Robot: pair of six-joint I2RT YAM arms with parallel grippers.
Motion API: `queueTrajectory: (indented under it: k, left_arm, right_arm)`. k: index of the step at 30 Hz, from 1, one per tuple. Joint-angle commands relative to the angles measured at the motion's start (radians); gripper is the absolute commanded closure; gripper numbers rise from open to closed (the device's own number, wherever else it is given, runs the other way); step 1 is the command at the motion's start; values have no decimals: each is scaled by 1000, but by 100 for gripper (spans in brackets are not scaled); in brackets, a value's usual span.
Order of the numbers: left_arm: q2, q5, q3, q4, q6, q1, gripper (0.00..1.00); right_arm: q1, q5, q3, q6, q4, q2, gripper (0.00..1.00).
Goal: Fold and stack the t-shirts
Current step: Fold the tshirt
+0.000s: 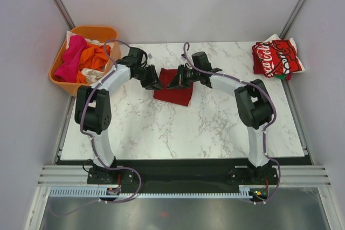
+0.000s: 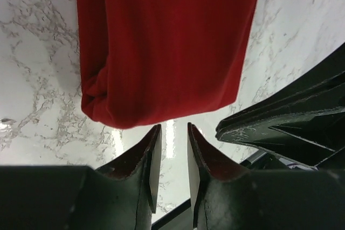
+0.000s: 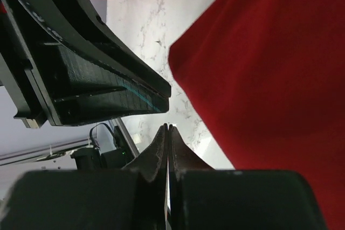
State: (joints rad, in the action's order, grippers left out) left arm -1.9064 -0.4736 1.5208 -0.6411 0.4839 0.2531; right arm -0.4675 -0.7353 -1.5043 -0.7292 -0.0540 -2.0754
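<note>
The marble table (image 1: 215,127) carries three groups of items. An orange tub (image 1: 62,85) stands at the far left corner, overhanging the table's left edge, and holds a loose heap of pink (image 1: 73,57), orange (image 1: 96,56) and white (image 1: 92,75) cloth. A folded bright red Coca-Cola tee (image 1: 275,57) lies at the far right corner on top of other cloth, of which a green edge shows. Both are well apart from the centre.

The dark-red tee (image 1: 175,95) lies folded flat on the far half of the table, midway between left and right. Both arms reach in over its far part. The left gripper (image 1: 153,83) is at its left edge and the right gripper (image 1: 172,83) is over its far portion. The two fingertip sets face each other at close range and cover some of that part of the cloth in the top view.

The folded outline is roughly rectangular and slightly skewed to the table edges. A rounded fold runs along one side in the left wrist view. The long axis cannot be determined, because the grippers hide part of the far edge.

The left jaws stand a narrow gap apart with nothing between them. The right jaws are pressed fully together, holding nothing.
</note>
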Motion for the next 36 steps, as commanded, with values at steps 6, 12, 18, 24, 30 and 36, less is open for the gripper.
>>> queueTrajectory:
  k: [6,12,18,24,30,36]
  left_arm:
    - [-97,-46,-62,90,27,-3,68]
    - [-170,19,-131,124,54,-3,68]
    - [-207,73,-168,228,55,-8,73]
    - [-175,98,-192,222,62,-8,75]
    - [-43,104,-108,190,58,-5,73]
    - [26,104,-54,190,58,2,73]
  right_arm:
    - [13,2,72,17,111,-76,100]
    - [35,31,197,80,120,-161,100]
    - [82,27,282,108,148,-186,100]
    - [118,11,285,131,109,-134,100]
    - [110,-15,112,163,-65,4,85]
    - [96,-53,-66,111,-67,29,74]
